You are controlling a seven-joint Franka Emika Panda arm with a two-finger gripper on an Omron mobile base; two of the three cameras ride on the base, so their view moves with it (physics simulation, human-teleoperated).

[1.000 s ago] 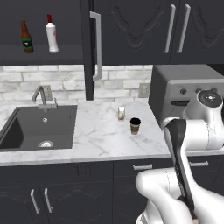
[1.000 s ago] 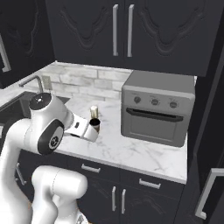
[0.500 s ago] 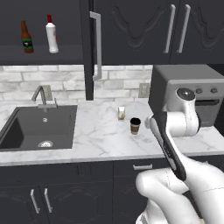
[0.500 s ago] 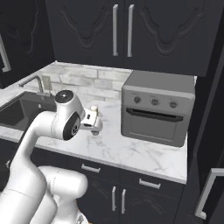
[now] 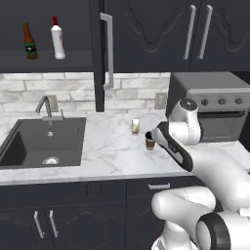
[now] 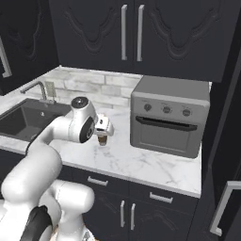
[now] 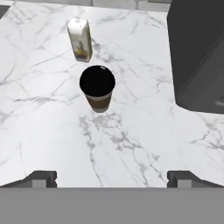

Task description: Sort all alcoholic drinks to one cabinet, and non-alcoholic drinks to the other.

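1. On the white marble tabletop (image 5: pixel 97 151), the brown paper coffee cup (image 5: pixel 150 141) with its black lid stands upright, just in front of the pale cream-yellow carton (image 5: pixel 135 126); the two are near each other but apart.
2. From the hand camera, the cup (image 7: pixel 97 88) sits ahead of the end effector (image 7: pixel 112 177), whose two dark fingertips (image 7: pixel 41 177) stand wide apart at the lower edge, holding nothing. The carton (image 7: pixel 79 39) lies beyond the cup.
3. From the right base camera, the end effector (image 6: pixel 104 128) hangs above the coffee cup (image 6: pixel 101 139); contact between them cannot be judged there.
4. Upper left, the cabinet with the long silver bar handle (image 5: pixel 108 51) stands open; on its dark shelf (image 5: pixel 46 62) the brown beer bottle (image 5: pixel 30 41) and the white bottle with a red cap (image 5: pixel 58 38) stand upright side by side, apart.
5. A grey countertop oven (image 6: pixel 170 115) sits to the right of the cup, and a dark sink (image 5: pixel 41 144) with a silver tap (image 5: pixel 47 108) lies at the left of the tabletop.
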